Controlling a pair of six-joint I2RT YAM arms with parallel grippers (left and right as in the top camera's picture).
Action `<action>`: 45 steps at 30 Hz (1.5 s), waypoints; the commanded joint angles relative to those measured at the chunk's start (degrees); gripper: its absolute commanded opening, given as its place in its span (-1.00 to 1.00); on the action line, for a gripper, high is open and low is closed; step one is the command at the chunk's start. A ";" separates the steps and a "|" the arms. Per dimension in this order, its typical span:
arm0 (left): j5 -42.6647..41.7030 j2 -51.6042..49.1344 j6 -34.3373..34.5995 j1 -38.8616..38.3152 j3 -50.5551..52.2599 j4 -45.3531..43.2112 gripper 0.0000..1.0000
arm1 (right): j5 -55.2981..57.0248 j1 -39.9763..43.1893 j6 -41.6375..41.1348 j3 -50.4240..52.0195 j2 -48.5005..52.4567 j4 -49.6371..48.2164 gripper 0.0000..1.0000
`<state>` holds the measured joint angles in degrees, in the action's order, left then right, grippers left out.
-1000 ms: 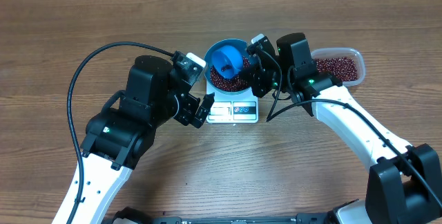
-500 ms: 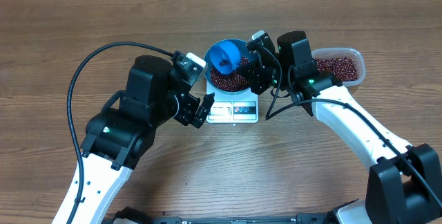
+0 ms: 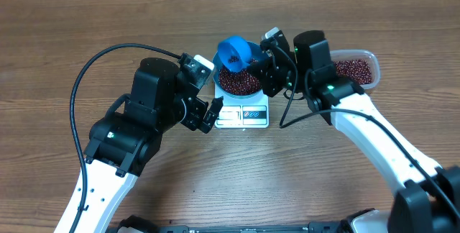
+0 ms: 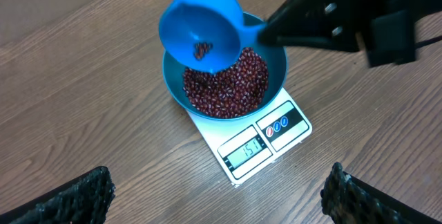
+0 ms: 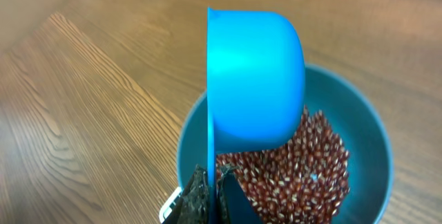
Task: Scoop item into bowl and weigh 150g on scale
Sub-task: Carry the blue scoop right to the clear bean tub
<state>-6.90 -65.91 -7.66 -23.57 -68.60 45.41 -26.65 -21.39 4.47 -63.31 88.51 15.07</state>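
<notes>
– On the table [image 3: 57, 32], what can be counted?
– Left to right, you have your left gripper [image 3: 207, 113], one scale [image 4: 259, 137], one bowl [image 4: 278, 63], one scoop [image 4: 200, 27], your right gripper [image 3: 267, 73] and one clear tub [image 3: 368, 53]. The beans [image 4: 228, 86] are too many to count.
– How do the fingers stand?
– Your left gripper is spread wide with nothing in it, just left of the scale. Your right gripper is clamped tight on the scoop's handle.
– And how do the beans look?
– They are small and dark red-brown, a loose heap covering the floor of the blue bowl, which sits on the far part of the white scale. A few lie inside the scoop, and more fill the tub at the far right.
– Which way do things point?
– The scoop hangs over the bowl's far-left rim, tipped on its side, and its handle runs right toward your right gripper. The scale's display edge faces the near side of the table. Its digits show, though I cannot read them surely.
</notes>
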 commanded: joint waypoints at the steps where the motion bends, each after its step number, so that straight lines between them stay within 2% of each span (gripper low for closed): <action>1: -0.63 0.02 0.44 0.31 -0.17 -0.24 0.99 | -0.39 1.55 -0.20 -0.57 -5.29 0.22 -0.92; 7: -0.63 0.02 0.63 0.31 -0.17 -0.24 0.99 | -0.42 9.18 -0.24 -0.57 -8.87 3.65 -0.92; 14: -0.63 0.02 0.66 0.31 -0.17 -0.24 0.99 | -0.44 20.17 -4.13 -0.57 -8.90 6.51 -0.93; 22: -0.61 0.02 0.63 0.31 -0.17 -0.24 0.99 | -0.37 31.19 -4.22 -0.57 -8.90 8.48 -0.92; 25: -0.61 0.02 0.61 0.31 -0.17 -0.22 0.99 | 0.04 34.53 -2.54 -0.57 -8.90 8.76 -0.91; 28: -0.61 0.02 0.61 0.31 -0.17 -0.28 0.99 | 0.04 38.14 3.58 -0.57 -8.90 10.51 -0.90; 33: -0.61 0.02 0.61 0.31 -0.17 -0.66 0.99 | 4.72 38.42 11.23 -0.57 -8.90 14.27 -0.90; 37: -0.61 0.02 0.61 0.31 -0.17 -0.66 0.99 | 16.70 35.89 17.86 -0.57 -8.90 17.55 -0.93; 41: -0.61 0.02 0.61 0.31 -0.17 -0.68 0.99 | 28.89 31.41 20.24 -0.57 -8.90 18.93 -0.93; 45: -0.61 0.02 0.63 0.31 -0.17 -1.11 0.99 | 35.89 26.18 21.66 -0.57 -8.90 18.91 -0.93</action>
<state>-6.90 -65.91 -7.64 -23.57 -68.58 44.84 0.32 8.23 24.14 -63.31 80.84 34.26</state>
